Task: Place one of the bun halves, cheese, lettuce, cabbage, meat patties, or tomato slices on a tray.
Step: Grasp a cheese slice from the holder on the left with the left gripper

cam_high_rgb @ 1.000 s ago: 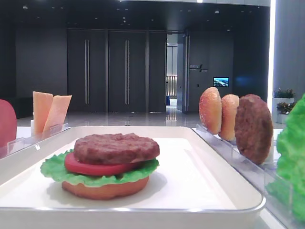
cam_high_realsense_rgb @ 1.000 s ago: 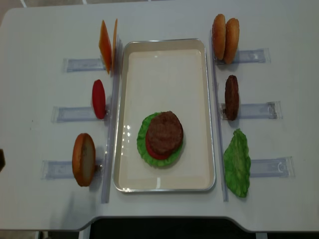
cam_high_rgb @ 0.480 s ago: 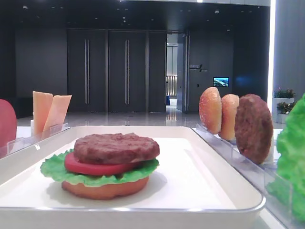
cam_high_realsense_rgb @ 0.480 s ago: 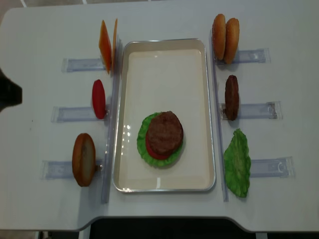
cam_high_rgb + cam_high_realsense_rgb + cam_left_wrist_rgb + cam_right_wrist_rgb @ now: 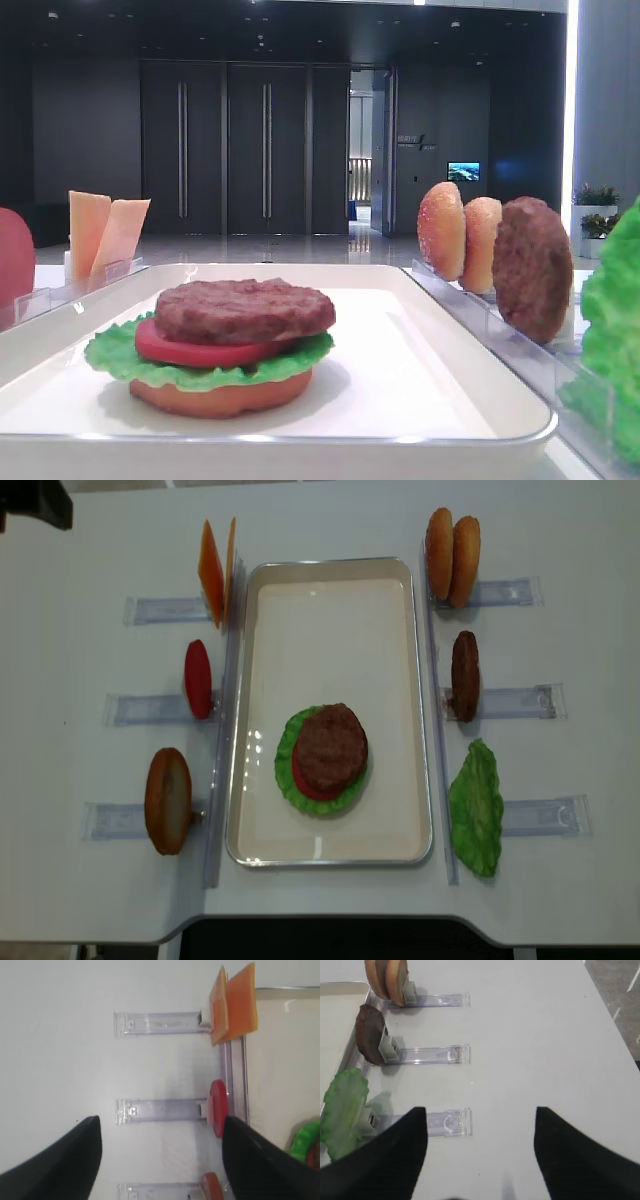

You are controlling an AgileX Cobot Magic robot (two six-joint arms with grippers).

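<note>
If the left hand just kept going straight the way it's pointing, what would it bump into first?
Probably the tomato slice standing in its clear rack, seen between the open left hand's fingers; the two cheese slices stand farther on. Depth is uncertain.

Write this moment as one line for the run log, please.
left claw: open, above racks near cheese | right claw: open, empty | tray: stack topped by patty | cheese: not yet placed

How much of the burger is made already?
Done: on the tray a bun half, lettuce, a tomato slice and a meat patty are stacked. In hand: nothing; both grippers' fingers stand open and empty, the left gripper over the racks near the cheese. Left: cheese and a top bun.
</note>
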